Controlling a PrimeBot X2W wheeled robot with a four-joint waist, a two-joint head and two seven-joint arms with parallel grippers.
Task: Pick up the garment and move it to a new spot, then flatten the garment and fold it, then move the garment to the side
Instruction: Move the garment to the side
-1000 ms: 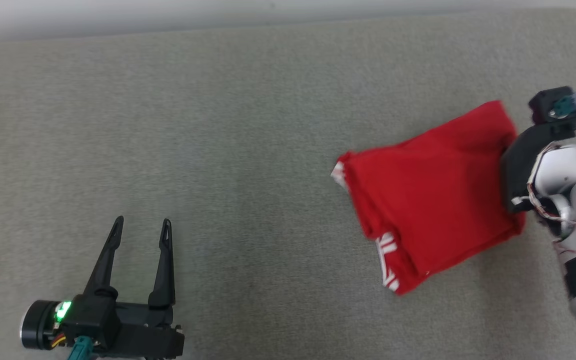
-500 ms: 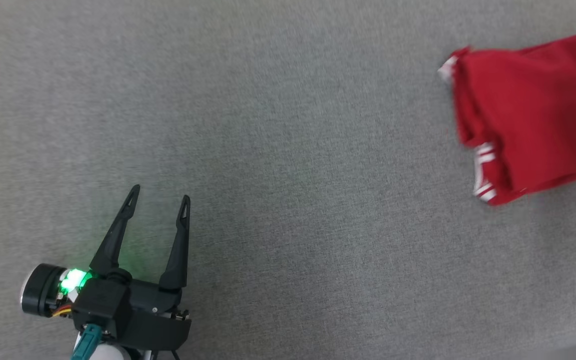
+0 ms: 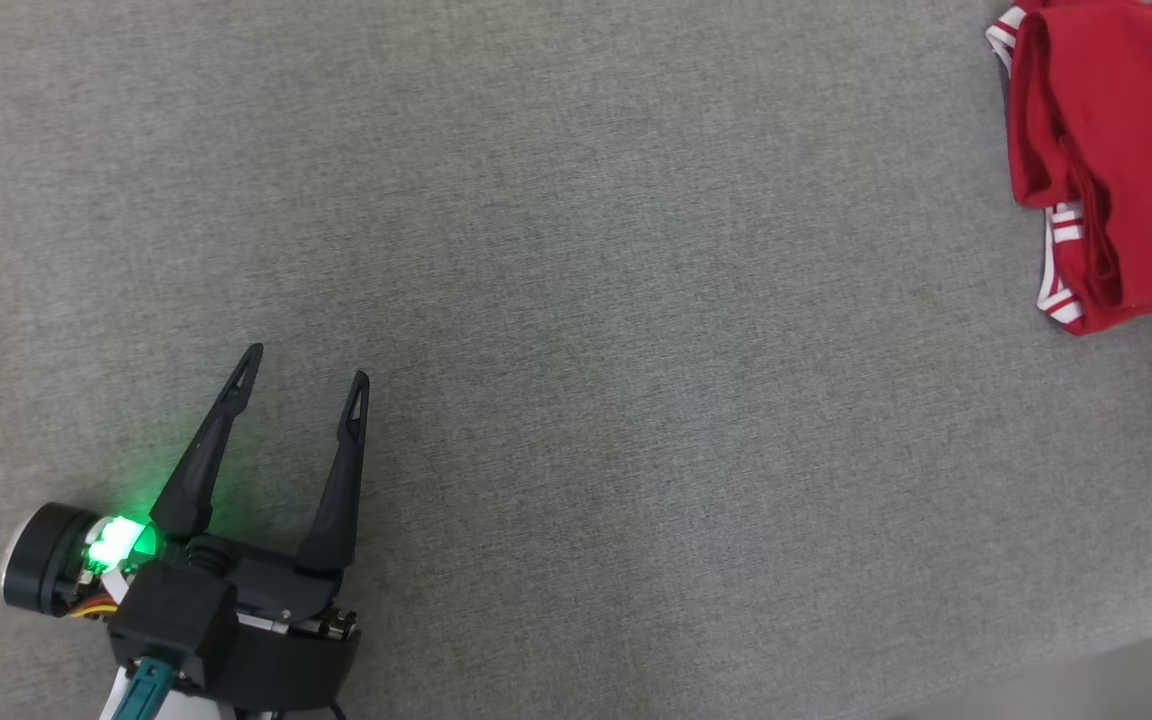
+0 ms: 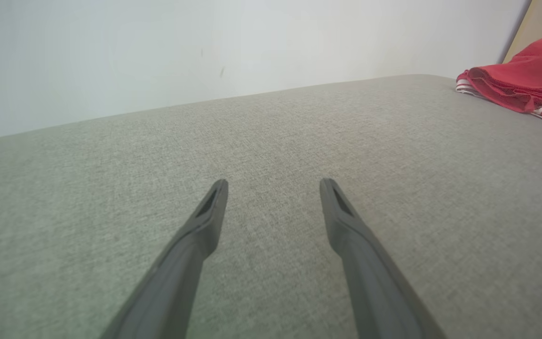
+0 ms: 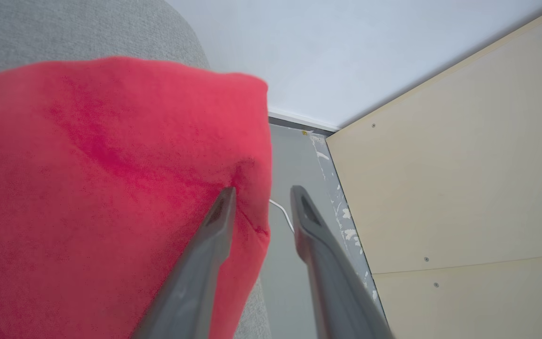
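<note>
The folded red garment (image 3: 1121, 150), trimmed with white stripes, lies at the upper right of the head view, cut by the frame edge. In the left wrist view the garment (image 4: 525, 77) rests far off to the right. My left gripper (image 3: 306, 367) sits open at the lower left on the bare grey surface, well away from the garment, with nothing between its fingers (image 4: 205, 221). In the right wrist view the garment (image 5: 111, 188) covers the left half. My right gripper (image 5: 264, 189) is open, straddling the cloth's right edge, with its left finger (image 5: 214, 226) over the cloth.
The grey padded surface (image 3: 576, 300) stretches wide between the left gripper and the garment; its front edge (image 3: 1136, 670) shows at the lower right. Beyond the garment in the right wrist view are a grey floor (image 5: 294, 160), a white cable (image 5: 282, 209) and a beige panel (image 5: 440, 165).
The head camera has swung, so the garment now sits at the upper right edge and the right arm has left that picture. The left gripper stays open but has moved lower.
</note>
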